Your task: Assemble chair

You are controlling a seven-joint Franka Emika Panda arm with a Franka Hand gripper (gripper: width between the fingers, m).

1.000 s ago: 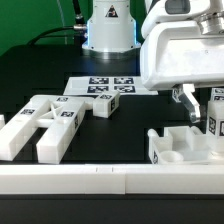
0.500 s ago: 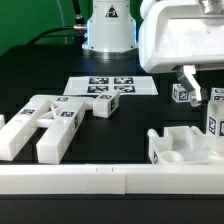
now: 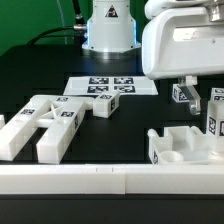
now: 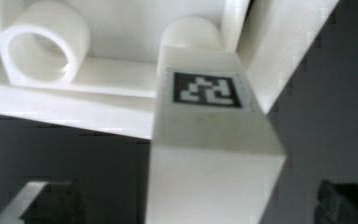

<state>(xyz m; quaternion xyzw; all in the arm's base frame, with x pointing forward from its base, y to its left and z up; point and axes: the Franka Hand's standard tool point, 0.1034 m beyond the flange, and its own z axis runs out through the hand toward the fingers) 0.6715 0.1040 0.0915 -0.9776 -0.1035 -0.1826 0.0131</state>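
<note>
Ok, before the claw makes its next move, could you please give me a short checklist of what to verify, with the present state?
1. Claw open wide: ok.
2. White plastic bar with square tag sits in the claw's gap, wrist view: ok.
3. Nothing gripped: ok.
4. White X-shaped plastic piece lies apart from the arm, at the exterior view's left: ok.
5. Bar seated in the white slotted plastic block: cannot tell.

Bright even light, glaring whites, soft, blurry wrist view
</note>
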